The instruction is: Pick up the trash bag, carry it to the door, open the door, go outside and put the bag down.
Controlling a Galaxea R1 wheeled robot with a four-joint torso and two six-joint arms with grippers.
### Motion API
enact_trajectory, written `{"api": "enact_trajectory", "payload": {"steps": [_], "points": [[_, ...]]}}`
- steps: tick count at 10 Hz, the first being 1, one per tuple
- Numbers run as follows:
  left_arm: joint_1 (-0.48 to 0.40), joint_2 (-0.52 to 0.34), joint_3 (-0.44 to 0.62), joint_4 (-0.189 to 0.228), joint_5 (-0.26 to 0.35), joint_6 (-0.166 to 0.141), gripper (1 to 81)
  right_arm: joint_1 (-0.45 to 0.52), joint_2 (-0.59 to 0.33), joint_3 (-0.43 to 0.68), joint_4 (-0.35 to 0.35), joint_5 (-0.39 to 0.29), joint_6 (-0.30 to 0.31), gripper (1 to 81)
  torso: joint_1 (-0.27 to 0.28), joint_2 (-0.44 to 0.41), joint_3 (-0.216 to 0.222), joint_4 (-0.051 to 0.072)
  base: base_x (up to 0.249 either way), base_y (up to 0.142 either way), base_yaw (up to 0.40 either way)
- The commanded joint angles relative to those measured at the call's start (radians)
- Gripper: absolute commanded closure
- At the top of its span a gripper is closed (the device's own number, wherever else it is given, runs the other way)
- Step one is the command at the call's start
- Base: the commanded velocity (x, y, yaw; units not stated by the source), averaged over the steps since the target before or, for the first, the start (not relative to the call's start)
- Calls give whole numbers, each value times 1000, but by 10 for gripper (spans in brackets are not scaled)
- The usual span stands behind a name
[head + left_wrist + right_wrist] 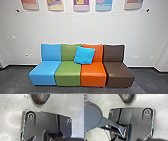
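Observation:
A dark brown, creased thing with a rounded tip reaches in at the edge of the left wrist view [41,98]. A similar dark, rounded shape [127,98] appears in the right wrist view, over the pale floor. I cannot tell whether this is the trash bag, or whether either gripper touches it. How my two grippers stand is unclear.
Four joined seats in blue [45,72], green [67,73], orange [93,75] and brown [118,75] stand against a white wall [82,30] ahead. A bright blue cushion [84,55] leans on their backrests. Colourful pictures [81,5] hang above. The floor [15,80] is dark grey.

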Motion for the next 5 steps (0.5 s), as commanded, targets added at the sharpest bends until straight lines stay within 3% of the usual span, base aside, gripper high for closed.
{"api": "enact_trajectory", "payload": {"steps": [1, 3, 4, 5], "points": [[-98, -33, 9, -31, 88, -2, 10, 45, -65, 46, 17, -62, 5, 10, 61, -94, 0, 0, 0, 0, 0], [-119, -38, 11, -43, 99, -2, 10, 57, -90, 68, 25, -62, 5, 10, 106, -166, 0, 0, 0, 0, 0], [-126, -38, 9, -43, 102, -1, 10, 68, -104, 85, 30, -62, 5, 10, 129, -203, -94, 0, 0, 0, 0], [-130, -35, 9, -43, 102, -1, 10, 83, -123, 112, 45, -62, 5, 10, 148, -237, -99, 0, 0, 0, 0]]}}
